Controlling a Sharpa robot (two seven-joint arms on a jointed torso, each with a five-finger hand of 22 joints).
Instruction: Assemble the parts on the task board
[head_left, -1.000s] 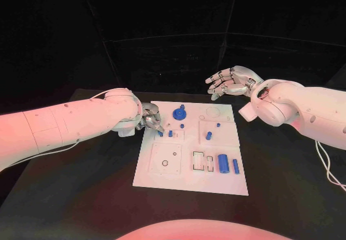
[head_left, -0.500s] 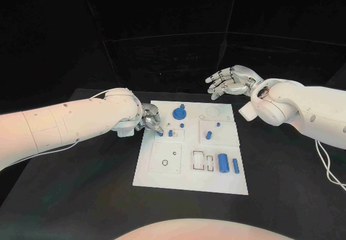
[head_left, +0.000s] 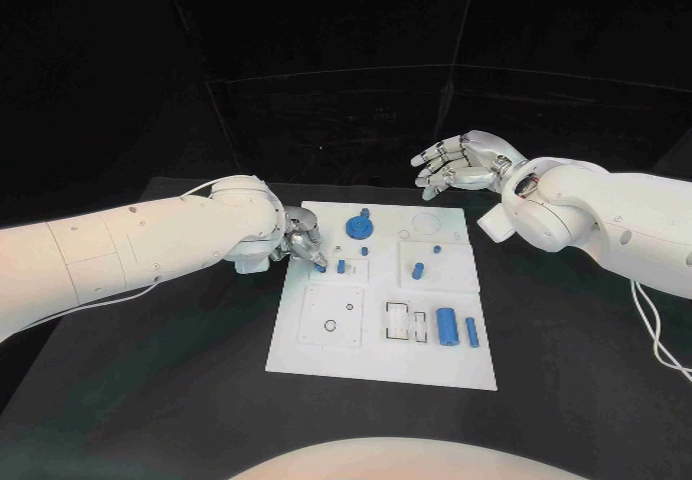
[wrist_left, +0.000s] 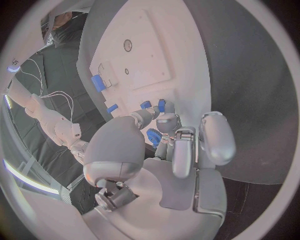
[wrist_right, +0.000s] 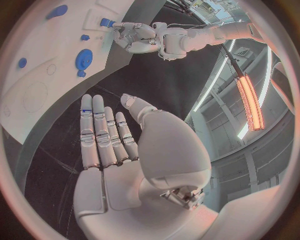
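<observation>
The black table (head_left: 159, 350) lay bare and wide at the lower left and right of the head view, with the white task board (head_left: 378, 355) sitting mid-frame. The right hand (head_left: 464, 160) hovered above the board's upper right corner, fingers spread and holding nothing. At the board's upper left edge, the left hand (head_left: 300, 243) pinched a small blue part (head_left: 319, 265) in its fingertips, beside a blue peg (head_left: 340, 267).

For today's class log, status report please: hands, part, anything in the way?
Left hand pinching a blue part at the board's left edge. Right hand open, raised behind board. Nothing in the way.
</observation>
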